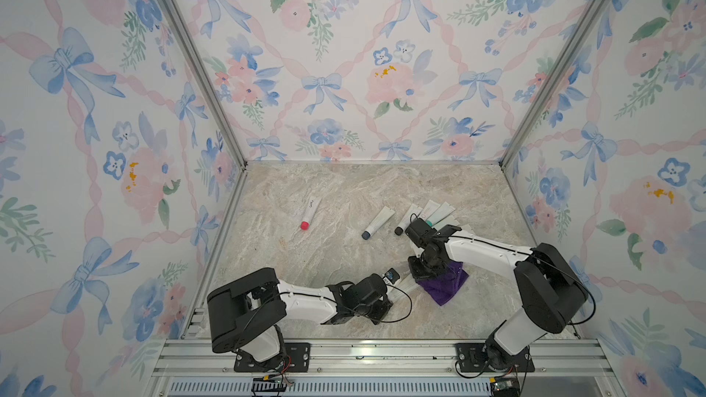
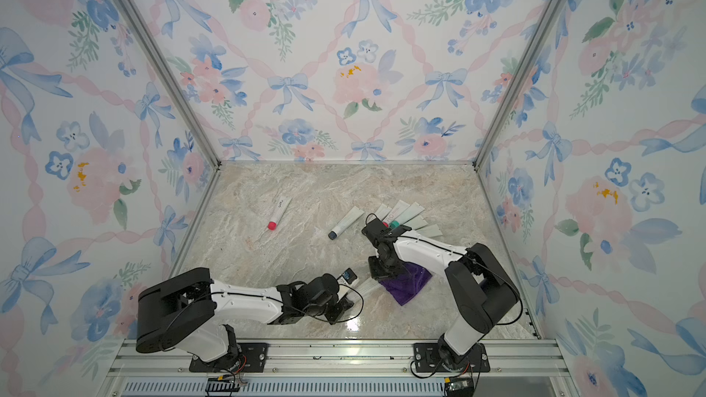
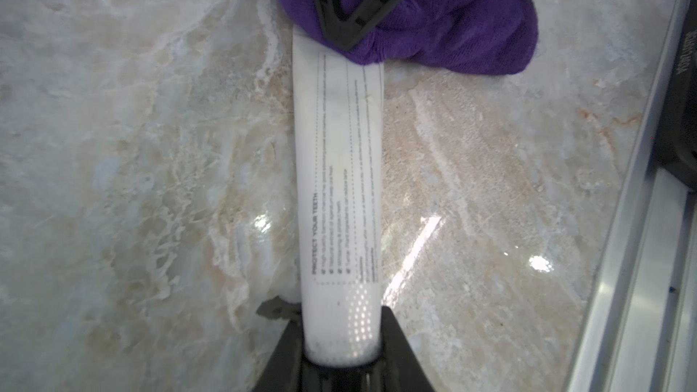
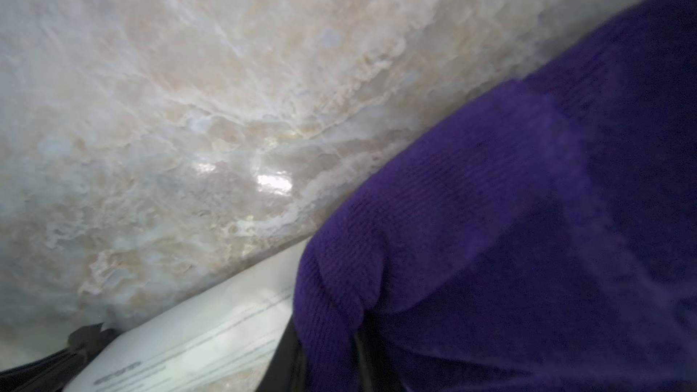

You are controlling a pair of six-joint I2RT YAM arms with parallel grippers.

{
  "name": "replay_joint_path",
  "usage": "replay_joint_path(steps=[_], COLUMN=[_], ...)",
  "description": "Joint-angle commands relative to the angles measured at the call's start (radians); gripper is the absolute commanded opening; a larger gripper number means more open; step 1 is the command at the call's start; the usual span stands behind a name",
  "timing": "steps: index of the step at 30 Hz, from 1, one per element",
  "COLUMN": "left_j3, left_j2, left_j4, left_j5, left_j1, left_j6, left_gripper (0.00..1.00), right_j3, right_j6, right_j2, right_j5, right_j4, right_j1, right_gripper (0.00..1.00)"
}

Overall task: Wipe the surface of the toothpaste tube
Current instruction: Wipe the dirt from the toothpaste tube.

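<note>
White toothpaste tube (image 3: 339, 167) stretches low over the marble tabletop (image 1: 344, 192), its round end clamped in the left gripper (image 3: 332, 311), jaws closed on it. Its flat end sits under the purple cloth (image 3: 452, 13) (bunched, not spread), which the right gripper (image 3: 350, 28) pinches, jaws nearly together. Beyond the cloth lie a blue-capped tube (image 1: 378, 222) and a fan of tubes (image 1: 435, 211); well left of the cloth, a red-capped tube (image 1: 310, 212).

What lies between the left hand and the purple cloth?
The toothpaste tube spans it: round end clamped in the left hand, flat end under the purple cloth. The left wrist view shows this.
</note>
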Motion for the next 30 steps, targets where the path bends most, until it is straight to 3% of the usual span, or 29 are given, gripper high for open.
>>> replay_joint_path(steps=[1, 6, 10, 16, 20, 30], left_j3=[-0.012, -0.014, -0.016, -0.018, -0.019, -0.016], left_j2=[0.007, 0.005, 0.001, -0.005, -0.005, 0.004], left_j4=[-0.012, -0.012, -0.012, -0.012, -0.012, -0.012], left_j5=[-0.015, -0.016, -0.018, -0.018, -0.019, -0.019], left_j1=[0.011, 0.011, 0.01, 0.011, 0.011, 0.01], left_j6=[0.0, -0.001, -0.001, -0.002, -0.001, -0.002], left_gripper=[0.27, 0.27, 0.27, 0.27, 0.27, 0.27], right_j3=[-0.033, -0.041, -0.06, -0.023, -0.009, -0.011], right_j6=[0.075, 0.097, 0.061, -0.014, -0.04, 0.027], right_j2=[-0.016, -0.021, -0.002, 0.014, 0.022, 0.019], right_j5=[-0.205, -0.252, -0.218, -0.002, 0.06, -0.093], right_j4=[0.043, 0.084, 0.059, -0.067, -0.09, -0.012], right_j1=[0.091, 0.114, 0.035, -0.075, -0.106, 0.015], right_gripper=[0.2, 0.2, 0.2, 0.2, 0.2, 0.2])
